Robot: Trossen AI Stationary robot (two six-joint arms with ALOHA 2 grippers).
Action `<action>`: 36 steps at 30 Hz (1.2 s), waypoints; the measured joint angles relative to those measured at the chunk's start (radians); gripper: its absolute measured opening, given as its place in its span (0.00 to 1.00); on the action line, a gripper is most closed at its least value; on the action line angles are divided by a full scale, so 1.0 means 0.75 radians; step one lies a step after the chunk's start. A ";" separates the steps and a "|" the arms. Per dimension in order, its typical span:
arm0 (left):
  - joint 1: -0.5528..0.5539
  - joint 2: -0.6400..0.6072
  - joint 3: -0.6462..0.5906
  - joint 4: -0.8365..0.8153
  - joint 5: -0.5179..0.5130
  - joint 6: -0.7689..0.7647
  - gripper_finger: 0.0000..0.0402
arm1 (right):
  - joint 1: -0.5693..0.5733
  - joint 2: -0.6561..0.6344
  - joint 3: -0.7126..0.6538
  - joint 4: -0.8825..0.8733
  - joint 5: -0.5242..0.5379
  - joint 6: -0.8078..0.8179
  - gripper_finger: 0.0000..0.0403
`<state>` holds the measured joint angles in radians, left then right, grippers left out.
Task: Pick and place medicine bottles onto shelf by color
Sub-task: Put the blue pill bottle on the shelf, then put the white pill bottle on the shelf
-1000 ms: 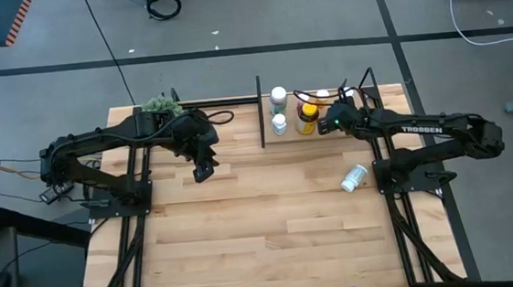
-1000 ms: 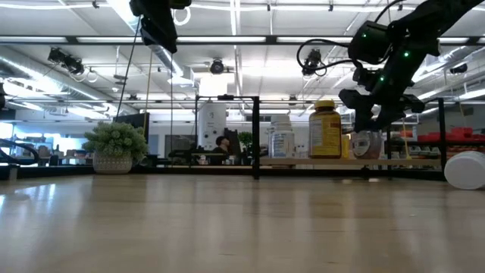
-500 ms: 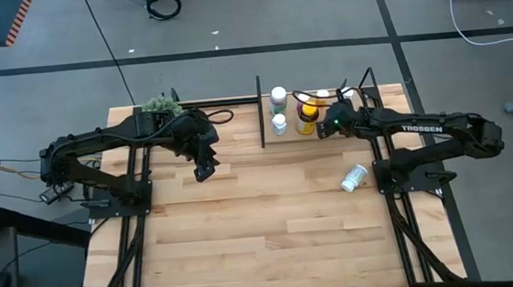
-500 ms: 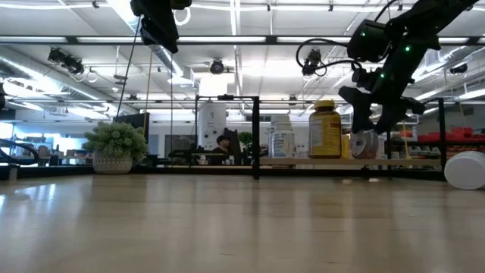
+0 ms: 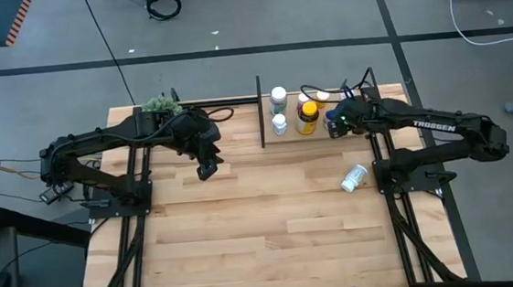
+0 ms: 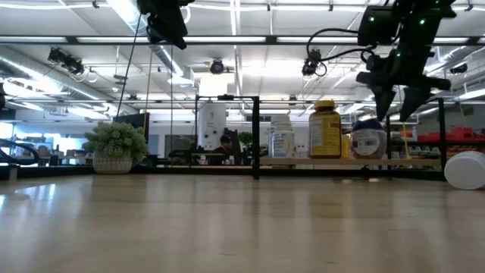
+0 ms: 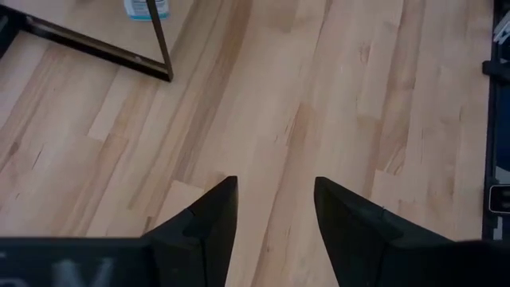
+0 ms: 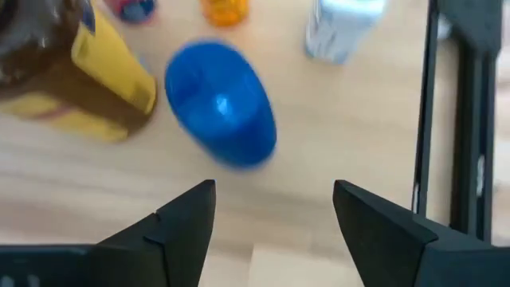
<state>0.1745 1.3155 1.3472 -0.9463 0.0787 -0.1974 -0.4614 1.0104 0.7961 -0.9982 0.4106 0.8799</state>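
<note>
The blue-lidded bottle (image 8: 221,104) stands upright on the shelf (image 6: 303,161), free of any grip (in the low view (image 6: 369,139) it sits just beside the amber bottle, on the side away from the black upright post). You will find the amber bottle with the yellow lid (image 5: 307,115) next to it, and two white-capped bottles (image 5: 278,96) (image 5: 279,123) further along the shelf board towards the left arm's side. In the right wrist view a small orange bottle (image 8: 224,9) and a pale bottle (image 8: 339,25) stand beyond the blue lid; their labels cannot be read.

Your right pincer (image 6: 399,106) hangs above the blue-lidded bottle, fingers spread apart and holding nothing; the right wrist view shows both fingers (image 8: 183,223) clear of the lid with bare shelf board between them.

One bottle with a white cap (image 5: 354,177) lies on its side on the bench (image 5: 264,244), off the shelf and near the base of the right arm; the low view catches its cap end at the edge (image 6: 465,169).

Your left pincer (image 5: 205,169) is held high over the bench, well apart from the shelf, fingers (image 7: 209,215) parted and empty, with only planks beneath it. The green plant ball (image 5: 158,104) sits at the far bench edge behind the left arm.
</note>
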 joint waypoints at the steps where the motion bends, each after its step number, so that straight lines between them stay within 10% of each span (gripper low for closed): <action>1: 0.000 0.000 0.000 0.002 0.000 0.001 0.43 | 0.000 -0.012 0.011 -0.035 -0.038 0.027 0.65; 14: 0.000 0.000 0.000 0.059 -0.010 0.018 0.43 | 0.242 -0.135 0.031 -0.092 -0.445 0.145 0.65; 22: 0.000 0.000 0.000 0.059 -0.010 0.047 0.43 | 0.665 -0.024 0.031 -0.093 -0.740 -0.260 0.65; 36: -0.062 0.000 0.000 0.045 -0.012 -0.026 0.43 | 1.089 0.205 -0.005 -0.132 -0.541 -1.015 0.65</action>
<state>0.1283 1.3155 1.3472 -0.9122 0.0698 -0.2167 0.3554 1.1639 0.7923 -1.0975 0.0048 0.1189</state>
